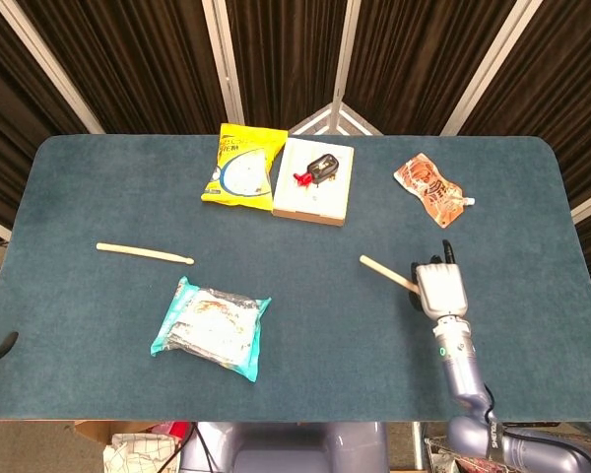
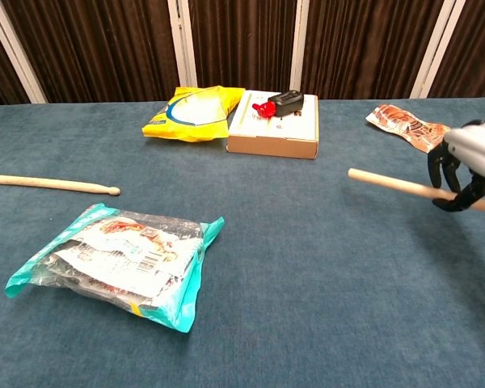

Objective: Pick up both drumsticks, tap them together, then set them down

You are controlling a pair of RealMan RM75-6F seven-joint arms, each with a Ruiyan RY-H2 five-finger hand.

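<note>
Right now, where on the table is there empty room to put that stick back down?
The right hand holds one drumstick. Bare cloth lies right below it, and across the middle between it and the teal packet. The back is crowded: yellow bag, white box and orange pouch.

White-backed right hand [image 1: 441,290], black fingers [image 2: 446,176], grey arm [image 1: 458,365].
</note>
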